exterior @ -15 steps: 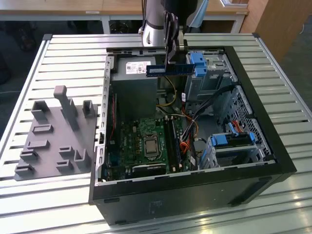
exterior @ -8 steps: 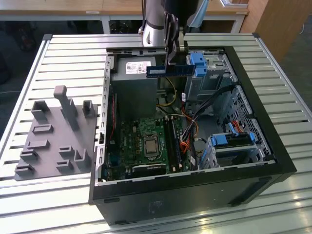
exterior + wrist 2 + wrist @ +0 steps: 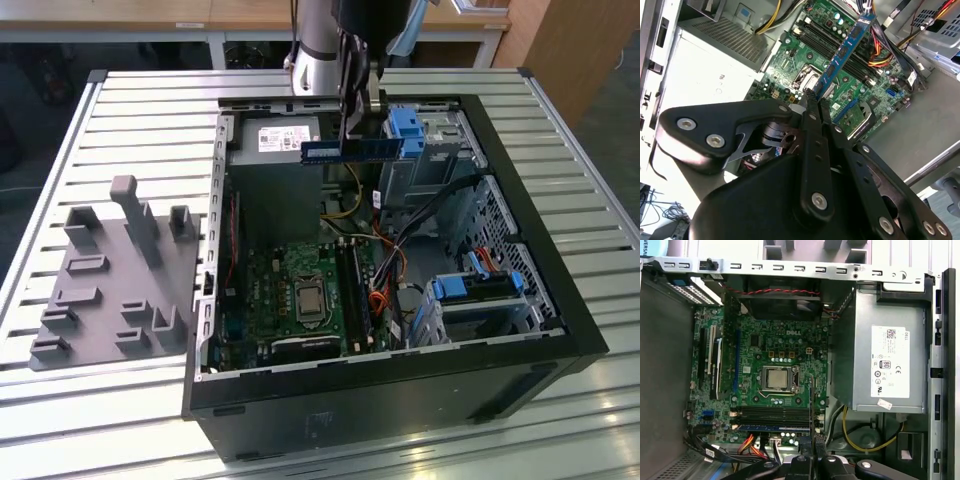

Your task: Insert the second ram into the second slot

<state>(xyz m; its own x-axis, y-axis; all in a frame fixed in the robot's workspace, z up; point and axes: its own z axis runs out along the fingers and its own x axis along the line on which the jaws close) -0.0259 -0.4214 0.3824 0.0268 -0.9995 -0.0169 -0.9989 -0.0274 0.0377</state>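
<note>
The gripper, clamped on the second ram, holds it high, at the exterior view's twelve o'clock from the memory slots, likely to clear the cables.

Slatted metal tbl; wood-top desk behind; wood panel at the exterior view's right

Cables seemingly crowd memory slots

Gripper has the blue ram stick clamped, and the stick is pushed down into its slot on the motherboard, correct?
Not seated. The gripper does clamp the second ram, but the exterior view shows the stick held in the air above the open case, clear of the motherboard.
</note>
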